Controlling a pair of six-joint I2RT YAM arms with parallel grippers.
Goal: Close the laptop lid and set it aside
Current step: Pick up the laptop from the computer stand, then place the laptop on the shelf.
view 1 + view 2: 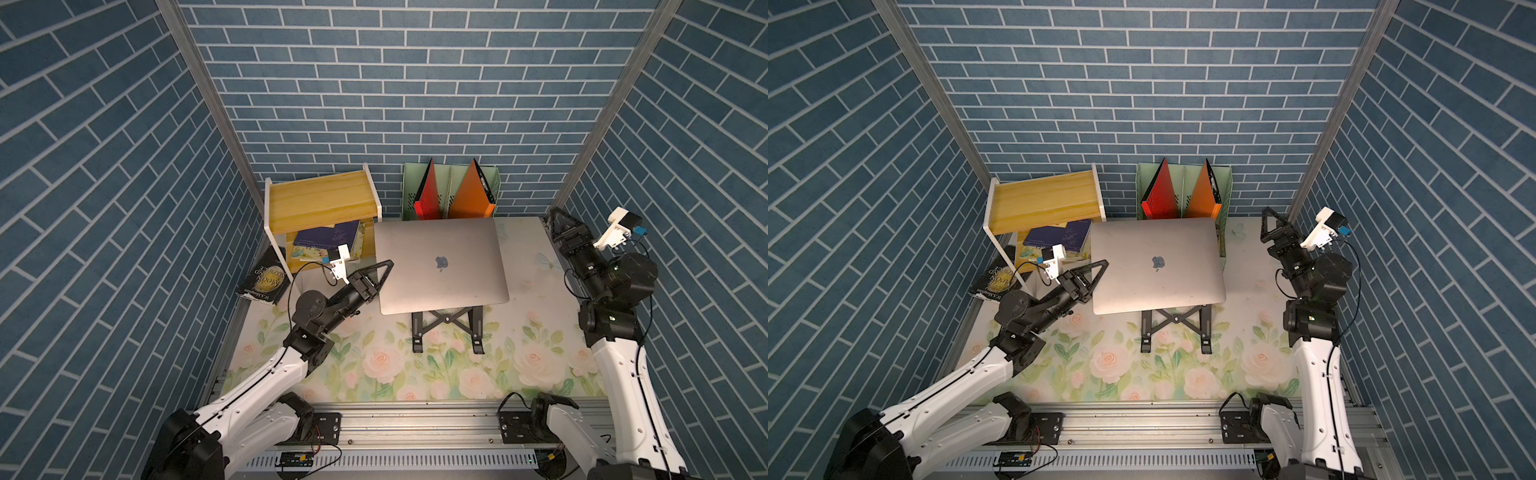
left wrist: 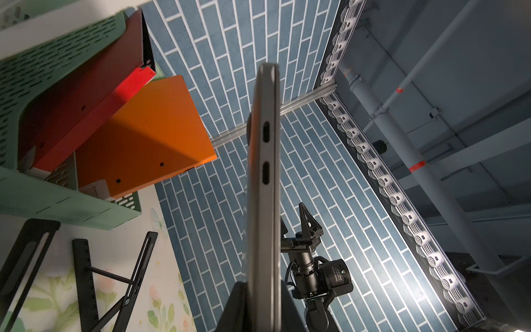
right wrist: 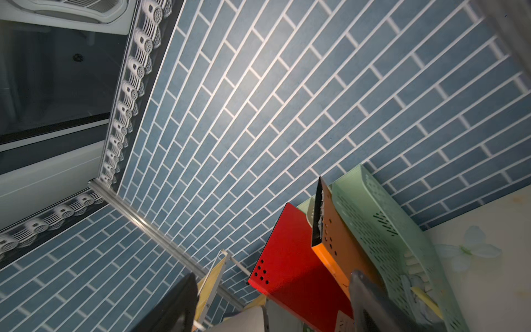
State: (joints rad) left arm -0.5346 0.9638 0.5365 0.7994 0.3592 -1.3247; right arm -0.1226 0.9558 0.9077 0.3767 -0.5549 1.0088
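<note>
The laptop (image 1: pixel 440 286) is shut, and the grey laptop lid (image 1: pixel 457 245) faces up with its Apple logo showing. It lies level over the black folding stand (image 1: pixel 446 328) in both top views. My left gripper (image 1: pixel 384 270) is shut on the laptop's left edge. The left wrist view shows that edge (image 2: pixel 264 172) with two ports, clamped between the jaws of the left gripper (image 2: pixel 263 290), and a gap to the stand (image 2: pixel 86 273). My right gripper (image 1: pixel 557 216) stands open at the far right, apart from the laptop (image 1: pixel 1158 286), with nothing between its fingers (image 3: pixel 178 304).
A wooden shelf (image 1: pixel 320 199) with books (image 1: pixel 328 241) stands at the back left. A dark book (image 1: pixel 266 276) leans by its side. A green file organiser (image 1: pixel 451 191) with red and orange folders stands behind the laptop. A floral mat (image 1: pixel 415 374) covers the table.
</note>
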